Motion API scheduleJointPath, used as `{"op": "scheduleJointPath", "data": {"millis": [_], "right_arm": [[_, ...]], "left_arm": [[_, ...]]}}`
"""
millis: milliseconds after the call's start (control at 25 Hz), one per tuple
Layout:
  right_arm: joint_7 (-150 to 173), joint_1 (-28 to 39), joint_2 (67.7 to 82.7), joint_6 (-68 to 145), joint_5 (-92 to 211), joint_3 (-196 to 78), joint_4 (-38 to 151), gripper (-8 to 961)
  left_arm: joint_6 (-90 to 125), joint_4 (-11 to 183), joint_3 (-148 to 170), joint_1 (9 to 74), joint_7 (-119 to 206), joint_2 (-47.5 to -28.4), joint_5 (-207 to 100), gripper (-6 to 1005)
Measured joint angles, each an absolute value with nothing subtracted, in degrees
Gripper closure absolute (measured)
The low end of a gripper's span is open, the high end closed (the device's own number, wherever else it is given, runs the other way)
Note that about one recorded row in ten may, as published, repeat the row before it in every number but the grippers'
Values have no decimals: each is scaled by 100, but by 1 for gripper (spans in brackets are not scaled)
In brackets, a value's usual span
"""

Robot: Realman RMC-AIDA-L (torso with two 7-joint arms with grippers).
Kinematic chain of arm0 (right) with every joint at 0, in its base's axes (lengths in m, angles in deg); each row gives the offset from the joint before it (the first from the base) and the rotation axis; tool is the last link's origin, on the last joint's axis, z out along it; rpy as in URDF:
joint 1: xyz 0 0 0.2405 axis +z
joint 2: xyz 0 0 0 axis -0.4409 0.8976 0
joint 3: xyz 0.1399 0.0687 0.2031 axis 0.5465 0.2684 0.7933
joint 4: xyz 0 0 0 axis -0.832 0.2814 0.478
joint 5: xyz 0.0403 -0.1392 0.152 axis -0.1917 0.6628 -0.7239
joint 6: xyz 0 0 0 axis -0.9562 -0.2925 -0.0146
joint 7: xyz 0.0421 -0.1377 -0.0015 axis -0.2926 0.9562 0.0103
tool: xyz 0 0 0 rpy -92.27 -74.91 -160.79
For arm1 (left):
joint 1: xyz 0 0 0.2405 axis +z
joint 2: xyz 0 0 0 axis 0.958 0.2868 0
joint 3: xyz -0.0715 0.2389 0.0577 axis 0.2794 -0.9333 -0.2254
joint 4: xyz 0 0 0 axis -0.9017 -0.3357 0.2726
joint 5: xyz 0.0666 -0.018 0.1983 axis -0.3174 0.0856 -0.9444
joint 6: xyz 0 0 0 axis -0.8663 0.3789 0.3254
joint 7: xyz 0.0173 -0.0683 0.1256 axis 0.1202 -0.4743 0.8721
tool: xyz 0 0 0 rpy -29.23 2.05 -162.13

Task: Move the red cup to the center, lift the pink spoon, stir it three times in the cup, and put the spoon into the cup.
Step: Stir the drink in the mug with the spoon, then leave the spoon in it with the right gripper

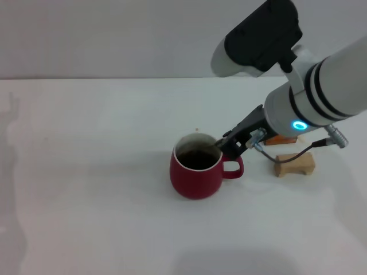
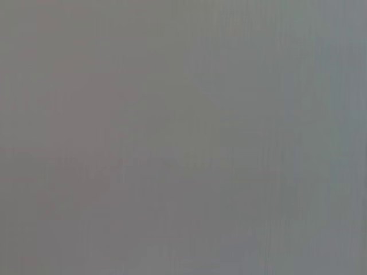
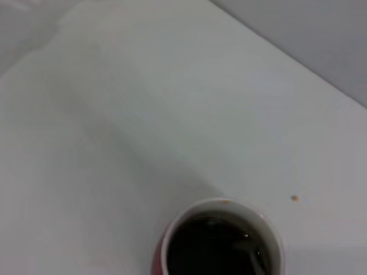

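The red cup [image 1: 195, 170] stands on the white tabletop near the middle, its handle [image 1: 233, 168] pointing right, with dark liquid inside. It also shows in the right wrist view [image 3: 221, 240]. My right gripper [image 1: 227, 146] hangs just over the cup's right rim, above the handle, shut on the pink spoon. Only the spoon's slim silver neck [image 3: 252, 258] shows, dipping into the liquid. Its pink handle is hidden by the gripper. The left gripper is out of view, and the left wrist view shows only plain grey.
A tan wooden block [image 1: 294, 164] lies right of the cup. An orange block [image 1: 281, 139] sits behind it, partly under my right arm. A small speck [image 3: 295, 198] lies on the table beyond the cup. The table's far edge runs across the back.
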State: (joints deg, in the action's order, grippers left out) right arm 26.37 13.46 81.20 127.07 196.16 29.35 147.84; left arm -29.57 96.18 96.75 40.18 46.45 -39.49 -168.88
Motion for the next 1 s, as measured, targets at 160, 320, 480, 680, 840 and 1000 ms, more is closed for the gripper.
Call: {"op": "scheduleJointPath", "data": {"millis": [160, 320, 480, 680, 840, 1000], "right_arm": [[2639, 1346, 8126, 13038, 19611, 2974, 14963, 810], [2610, 1306, 8148, 13226, 19551, 2902, 15269, 810], [2603, 1322, 8149, 13246, 19378, 2882, 15346, 810], [2632, 1443, 8144, 13022, 19264, 2927, 15193, 809], [2684, 1602, 8131, 12829, 19309, 2947, 14819, 809], [2752, 1702, 8126, 12745, 19520, 3007, 14416, 810]], "left_arm": [[-2957, 9614, 9675, 4008, 4647, -3948, -16886, 156], [-2958, 9625, 9675, 4012, 4648, -3942, -16886, 156], [-2957, 9621, 9675, 4017, 4649, -3940, -16887, 157], [-2958, 9616, 9675, 4030, 4647, -3939, -16887, 157], [-2957, 9599, 9675, 4030, 4631, -3939, -16887, 157], [-2957, 9601, 9675, 4029, 4623, -3944, -16887, 156]]}}
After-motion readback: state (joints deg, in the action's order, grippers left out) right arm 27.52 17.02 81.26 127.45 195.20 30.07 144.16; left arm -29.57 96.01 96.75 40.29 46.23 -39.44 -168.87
